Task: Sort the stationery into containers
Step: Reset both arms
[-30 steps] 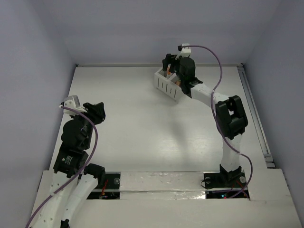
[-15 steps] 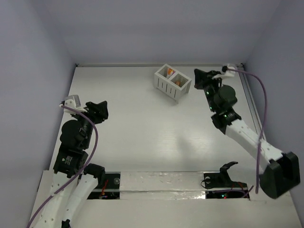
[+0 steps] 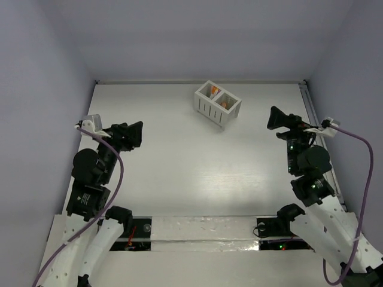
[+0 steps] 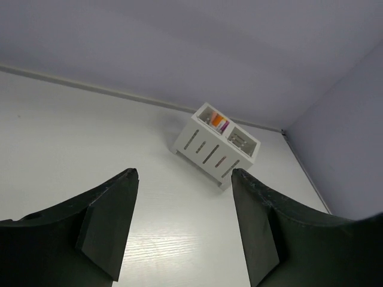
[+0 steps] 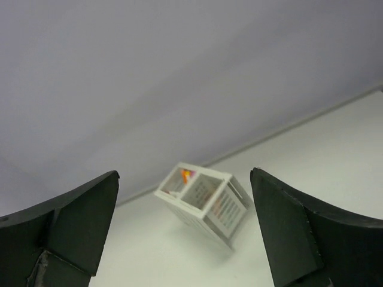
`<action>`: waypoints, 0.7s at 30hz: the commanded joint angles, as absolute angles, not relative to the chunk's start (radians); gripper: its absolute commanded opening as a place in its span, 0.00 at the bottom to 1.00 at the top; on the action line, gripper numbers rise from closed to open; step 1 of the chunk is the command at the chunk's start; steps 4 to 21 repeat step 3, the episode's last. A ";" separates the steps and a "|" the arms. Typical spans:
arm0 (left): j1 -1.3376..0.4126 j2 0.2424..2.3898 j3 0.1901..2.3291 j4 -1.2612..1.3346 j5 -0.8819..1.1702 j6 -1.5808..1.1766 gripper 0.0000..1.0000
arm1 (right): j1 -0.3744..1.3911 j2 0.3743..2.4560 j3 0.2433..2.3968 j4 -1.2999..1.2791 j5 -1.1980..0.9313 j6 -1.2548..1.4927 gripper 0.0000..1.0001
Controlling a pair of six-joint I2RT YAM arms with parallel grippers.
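Observation:
The white slatted box (image 3: 217,103) with two compartments stands at the back of the table. Orange and magenta stationery (image 3: 214,91) shows in its left compartment and orange sticks (image 3: 224,104) in its right one. The box also shows in the left wrist view (image 4: 216,144) and, blurred, in the right wrist view (image 5: 205,202). My left gripper (image 3: 136,133) is open and empty at the left side of the table, well short of the box. My right gripper (image 3: 274,118) is open and empty at the right, raised, apart from the box.
A rail (image 3: 320,143) runs along the table's right edge. Grey walls close in the back and both sides. The arm bases sit on a taped strip (image 3: 203,230) at the near edge.
My right arm has pulled back from over the box to the right side of the table and toward its base. My left gripper has shifted slightly right.

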State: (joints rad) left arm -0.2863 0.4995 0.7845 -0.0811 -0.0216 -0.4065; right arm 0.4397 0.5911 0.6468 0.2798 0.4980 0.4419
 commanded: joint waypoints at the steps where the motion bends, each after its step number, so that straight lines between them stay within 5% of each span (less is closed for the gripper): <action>1: -0.282 0.509 0.831 -0.006 0.051 -0.420 0.60 | 0.443 0.589 0.641 0.202 0.511 0.437 0.96; 21: -0.282 0.514 0.828 -0.006 0.057 -0.425 0.65 | 0.443 0.601 0.646 0.215 0.493 0.428 0.96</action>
